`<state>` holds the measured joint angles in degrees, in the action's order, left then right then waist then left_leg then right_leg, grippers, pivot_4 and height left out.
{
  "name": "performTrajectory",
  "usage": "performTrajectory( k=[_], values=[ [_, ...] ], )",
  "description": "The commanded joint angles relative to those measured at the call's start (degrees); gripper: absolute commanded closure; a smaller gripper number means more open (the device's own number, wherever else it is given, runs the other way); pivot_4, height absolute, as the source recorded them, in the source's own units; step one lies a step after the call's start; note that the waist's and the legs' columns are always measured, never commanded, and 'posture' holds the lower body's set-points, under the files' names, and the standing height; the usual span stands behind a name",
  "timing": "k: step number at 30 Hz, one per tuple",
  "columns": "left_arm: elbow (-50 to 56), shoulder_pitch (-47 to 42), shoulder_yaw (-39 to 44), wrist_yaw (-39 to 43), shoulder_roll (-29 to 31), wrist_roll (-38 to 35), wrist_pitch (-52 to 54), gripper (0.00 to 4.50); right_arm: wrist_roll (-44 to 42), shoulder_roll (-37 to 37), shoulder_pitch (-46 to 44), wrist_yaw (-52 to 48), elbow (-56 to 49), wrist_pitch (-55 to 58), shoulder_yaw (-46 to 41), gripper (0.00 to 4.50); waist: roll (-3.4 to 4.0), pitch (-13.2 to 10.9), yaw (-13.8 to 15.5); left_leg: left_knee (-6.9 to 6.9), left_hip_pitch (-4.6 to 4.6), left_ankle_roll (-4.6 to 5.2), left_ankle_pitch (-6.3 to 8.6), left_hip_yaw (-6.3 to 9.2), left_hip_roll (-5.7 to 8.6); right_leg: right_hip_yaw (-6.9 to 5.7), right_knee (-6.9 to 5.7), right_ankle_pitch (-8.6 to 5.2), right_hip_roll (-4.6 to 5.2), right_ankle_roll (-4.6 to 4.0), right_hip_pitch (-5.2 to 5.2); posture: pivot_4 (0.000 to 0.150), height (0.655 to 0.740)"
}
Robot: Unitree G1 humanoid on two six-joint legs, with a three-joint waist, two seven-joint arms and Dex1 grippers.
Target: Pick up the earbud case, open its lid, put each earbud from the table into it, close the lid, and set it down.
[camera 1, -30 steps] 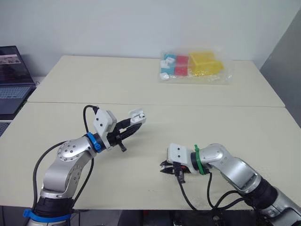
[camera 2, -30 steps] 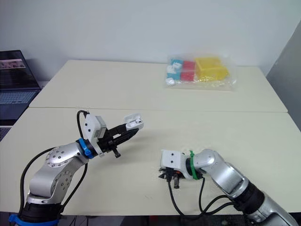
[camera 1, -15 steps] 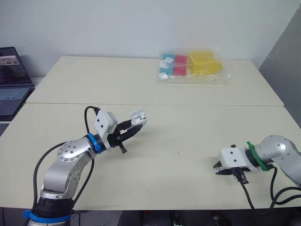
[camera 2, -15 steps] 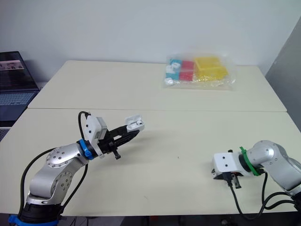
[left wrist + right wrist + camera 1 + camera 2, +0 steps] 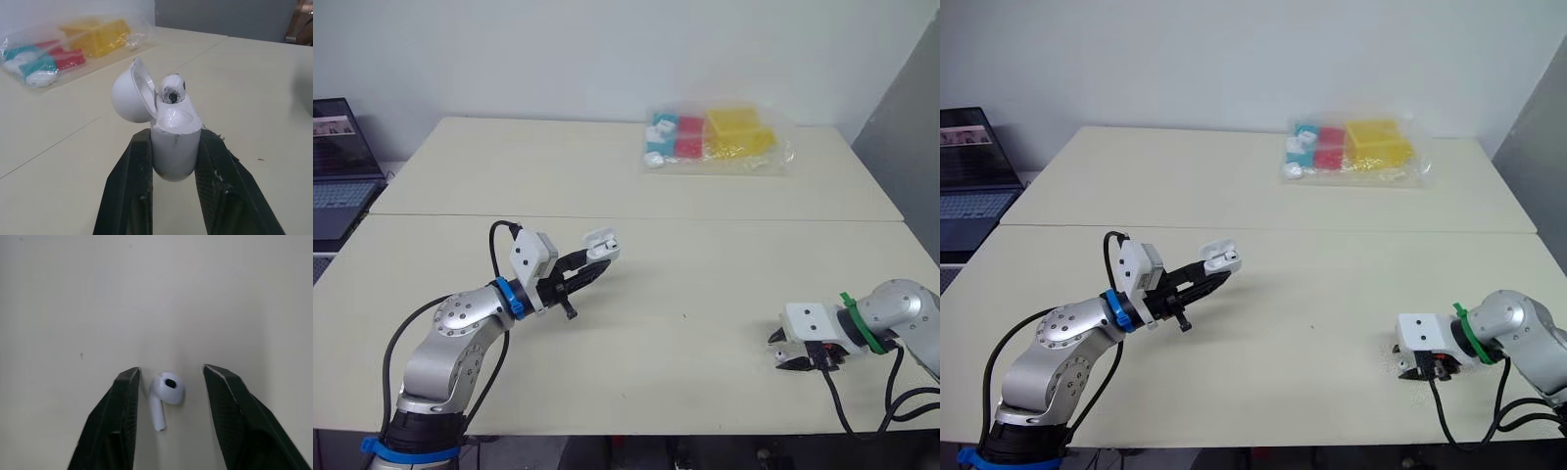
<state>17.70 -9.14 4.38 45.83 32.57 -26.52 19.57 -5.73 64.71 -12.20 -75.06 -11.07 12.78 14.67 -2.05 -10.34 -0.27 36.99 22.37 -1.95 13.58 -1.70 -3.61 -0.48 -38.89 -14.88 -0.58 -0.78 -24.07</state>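
1. Left end effector: both black fingers clamped on the lower body of the earbud case, one on each side. It is held up off the counter.
2. The earbud case is white and upright between the fingers. Its lid is open, hinged back to one side.
3. Seated earbud: sits in the mouth of the case, head sticking up above the rim, dark grille facing the left wrist camera.
4. Right end effector: fingers apart, low over the counter near the robot's front right edge, straddling the loose earbud.
5. Loose earbud: white, lying flat on the counter between the two fingers, nothing gripping it. Its stem is close beside one finger and there is a wider gap to the other.
6. The two end effectors are well apart, the left toward the robot's left of centre and the right at the robot's right.
7. Far side of the counter: clear plastic bag with teal, red and yellow items inside.
8. Laptop: open, off the counter's left edge.
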Motion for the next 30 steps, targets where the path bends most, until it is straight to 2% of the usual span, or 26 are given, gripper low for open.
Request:
performTrajectory(
  k=[1, 4, 7, 10, 13, 15, 19, 30],
  values=[
    [1.50, -0.29, 0.26, 0.24, 0.25, -0.20, -0.60, 3.71, -1.84, 0.51, 0.16, -0.45, -1.93, 0.00, -3.76, 2.48, 0.01, 0.00, 0.02, -0.01, 0.00, 0.00, 0.00, 0.01, 0.00, -0.01, 0.00, 0.00, 0.00, 0.00, 0.00, 0.150, 0.7400],
    [1.86, 0.17, 0.30, -0.23, -0.05, -0.21, -0.58, 3.71, -6.61, 2.87, 2.66, -0.59, -8.41, 6.62, -9.50, 2.48, 0.05, -0.03, 0.13, -0.03, 0.04, 0.00, 0.00, 0.02, 0.00, -0.02, 0.00, -0.02, -0.01, -0.04, -0.02, 0.150, 0.7400],
    [2.01, 0.74, 0.15, -0.33, -0.21, -0.10, -0.72, 3.71, -6.03, 4.87, 4.59, 2.09, -14.25, 11.76, -12.70, 2.48, 0.06, -0.03, 0.15, -0.06, 0.07, -0.01, 0.00, 0.02, -0.01, -0.02, 0.01, -0.04, 0.00, -0.06, -0.05, 0.150, 0.7400],
    [2.14, 0.99, 0.00, -0.48, -0.41, -0.04, -0.70, 3.71, 0.50, 7.71, 4.71, 7.23, -19.85, 20.99, -10.76, 2.48, 0.06, -0.03, 0.13, -0.05, 0.07, -0.01, 0.01, 0.03, -0.03, -0.03, 0.02, -0.04, 0.10, -0.06, -0.05, 0.150, 0.7400],
    [2.17, 1.17, -0.26, -0.53, -0.60, 0.07, -0.78, 3.71, -1.46, 8.31, 4.47, 6.78, -23.50, 27.32, -10.05, 2.48, 0.06, -0.03, 0.14, -0.03, 0.04, -0.01, 0.00, 0.04, -0.02, -0.07, 0.01, -0.04, 0.20, -0.06, -0.05, 0.150, 0.7400],
    [2.24, 1.28, -0.71, -0.60, -0.89, 0.30, -0.93, 3.71, 0.20, 10.71, 5.17, 5.70, -25.94, 29.57, -7.43, 2.48, 0.08, -0.04, 0.14, -0.04, 0.04, -0.01, 0.00, 0.03, -0.01, -0.06, 0.01, -0.04, 0.19, -0.06, -0.05, 0.150, 0.7400],
    [2.44, 1.41, -0.94, -0.71, -1.27, 0.38, -0.78, 3.71, 2.51, 9.78, 2.96, 7.00, -26.38, 31.73, -1.94, 2.48, 0.07, -0.04, 0.10, -0.06, 0.08, -0.02, 0.01, 0.03, -0.02, -0.06, 0.06, -0.06, 0.19, -0.08, -0.07, 0.150, 0.7400],
    [3.54, 3.07, -1.24, -1.60, -1.52, 0.61, -0.96, 3.71, 4.76, 5.73, -2.04, 8.94, -23.54, 33.79, 3.65, 2.48, 0.08, -0.04, 0.10, -0.05, 0.08, -0.01, 0.01, 0.04, 0.00, -0.08, 0.03, -0.06, 0.18, -0.09, -0.08, 0.150, 0.7400]
  ],
)
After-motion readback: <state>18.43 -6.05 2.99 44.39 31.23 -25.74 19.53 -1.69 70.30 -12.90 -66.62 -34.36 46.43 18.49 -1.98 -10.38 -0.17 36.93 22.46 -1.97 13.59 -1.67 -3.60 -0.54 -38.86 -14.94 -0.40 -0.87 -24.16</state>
